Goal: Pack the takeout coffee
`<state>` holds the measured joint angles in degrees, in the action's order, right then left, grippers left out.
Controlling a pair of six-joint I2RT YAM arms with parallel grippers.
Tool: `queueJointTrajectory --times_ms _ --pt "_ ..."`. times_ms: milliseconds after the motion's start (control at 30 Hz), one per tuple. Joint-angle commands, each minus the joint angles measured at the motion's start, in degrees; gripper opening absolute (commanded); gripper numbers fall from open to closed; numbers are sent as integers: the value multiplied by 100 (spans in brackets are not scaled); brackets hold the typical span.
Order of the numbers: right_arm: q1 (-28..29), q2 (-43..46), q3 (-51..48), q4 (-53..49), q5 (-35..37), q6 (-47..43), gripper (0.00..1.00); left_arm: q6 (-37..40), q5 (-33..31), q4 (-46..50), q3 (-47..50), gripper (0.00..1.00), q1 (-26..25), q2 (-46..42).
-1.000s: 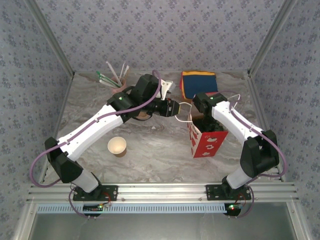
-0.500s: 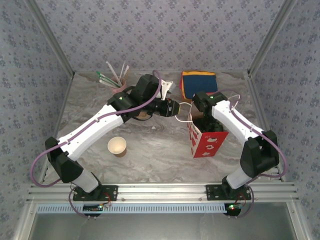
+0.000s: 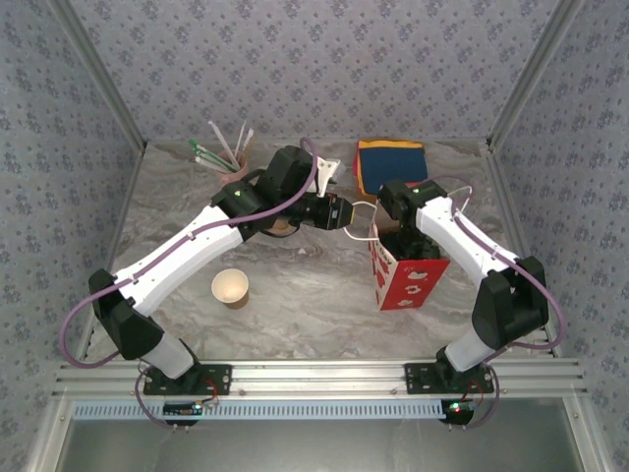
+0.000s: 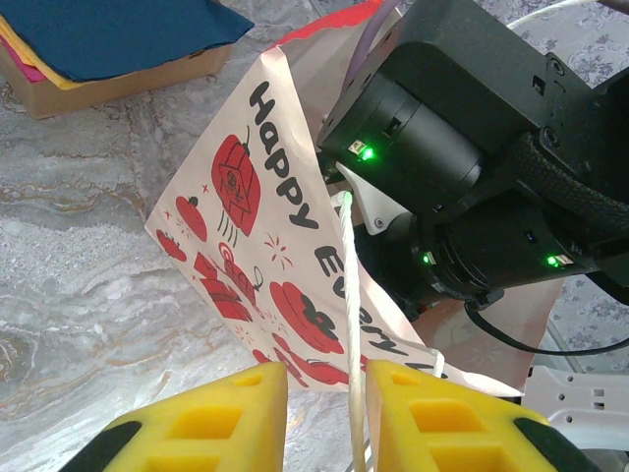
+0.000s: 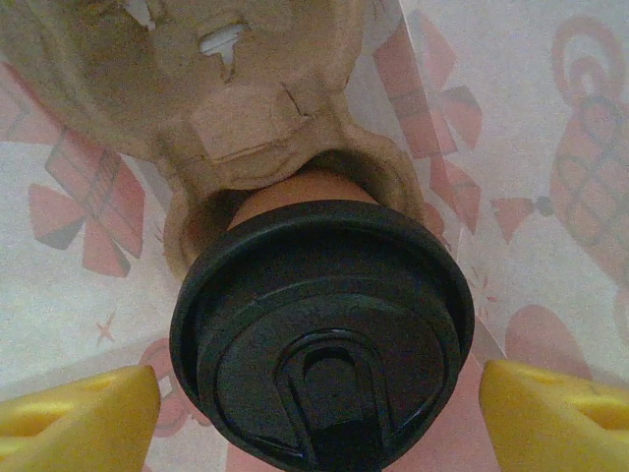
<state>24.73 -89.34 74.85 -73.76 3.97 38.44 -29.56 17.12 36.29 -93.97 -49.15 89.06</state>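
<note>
Right wrist view gives us the takeout coffee (image 5: 319, 315) from above. Its black lid faces the lens, and a strip of tan-brown cup wall shows behind the rim. The cup stands in a hollow of a cardboard cup tray (image 5: 246, 98). Tray and cup sit inside a paper bag (image 5: 531, 118), whose pale inner walls, with red print showing through, rise around them. The right jaws stand wide: one yellow finger (image 5: 79, 418) is at the lower left and the other at the lower right. The lid lies between them, and both fingers are clear of it.

From the top camera we see the bag (image 3: 408, 280) upright on the right half of the desk (image 3: 314, 305), red and white. The right arm (image 3: 462, 246) bends down into its open mouth. The left arm (image 3: 197, 246) reaches across to the bag's white cord handle (image 3: 362, 208).

In the left wrist view the left jaws stand narrow. The cord (image 4: 347, 295) runs up through the gap between two yellow fingers (image 4: 216, 413), close against one of them. The gap is wider than the cord, so we see no clamp on it. Beyond the cord are the printed side of the bag (image 4: 265, 236) and the black wrist of the right arm (image 4: 462, 147).

Farther out on the desk, a lidless paper cup (image 3: 230, 287) stands at the near left. A brown holder of thin sticks (image 3: 234, 172) is at the far left, and a stack of coloured sheets (image 3: 390, 165), blue on top, lies behind the bag.
</note>
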Motion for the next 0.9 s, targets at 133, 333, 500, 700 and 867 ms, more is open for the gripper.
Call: queueJointTrajectory --times_ms 133,333,500,700,867 --pt "93 92 201 -241 163 187 86 78 10 16 -139 27 -1 44" --pt "123 101 223 -264 178 232 87 65 10 5 -134 27 0 24" --pt "151 127 272 -312 199 263 87 56 6 8 -132 27 -1 16" --pt "166 163 333 -376 228 313 88 73 -16 24 -119 27 0 23" --pt "191 197 407 -437 277 350 88 82 -51 28 -90 27 -6 13"
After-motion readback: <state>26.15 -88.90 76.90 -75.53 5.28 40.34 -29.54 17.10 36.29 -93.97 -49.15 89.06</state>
